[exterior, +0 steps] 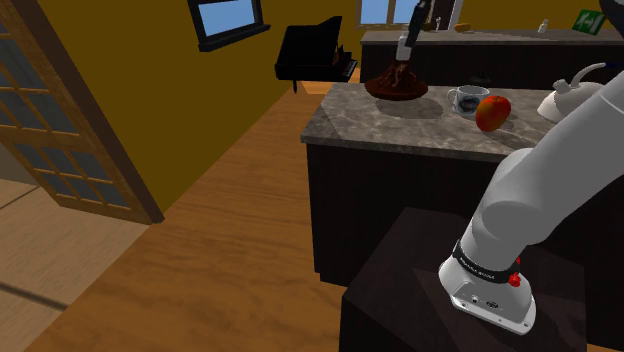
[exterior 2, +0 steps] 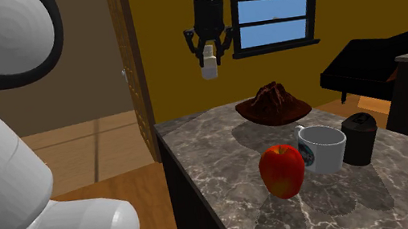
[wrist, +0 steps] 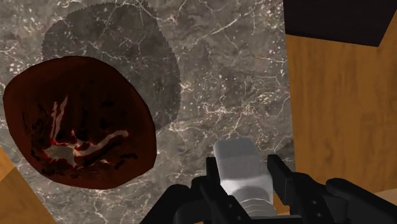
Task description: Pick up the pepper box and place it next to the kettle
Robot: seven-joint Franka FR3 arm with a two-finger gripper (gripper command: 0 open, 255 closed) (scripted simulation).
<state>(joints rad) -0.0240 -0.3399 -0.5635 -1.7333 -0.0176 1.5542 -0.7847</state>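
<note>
My gripper (exterior 2: pixel 209 59) hangs high over the marble counter (exterior: pixel 400 128), its two black fingers clamped on the pepper box (exterior 2: pixel 209 65), a small pale grey-white shaker clasped by its upper part with the body hanging below. In the wrist view the pepper box (wrist: pixel 240 167) sits squarely between the fingers, and the brown heaped dish (wrist: pixel 79 124) lies on the marble beside and below it.

The step in hand, as I judge it, is the carry to the kettle (exterior: pixel 572 97). In the shoulder view the white kettle stands at about four o'clock from my gripper (exterior: pixel 405 48), past the mug (exterior: pixel 466 99) and the red apple (exterior: pixel 492 112). I would hold this height while crossing. Mug and apple stand right on the line, and dropping early risks clipping one of them.

Next I would choose a bare patch of marble just beside the kettle, well off its spout. Lower straight down with the box upright, and let go only once its base meets the counter.
</note>
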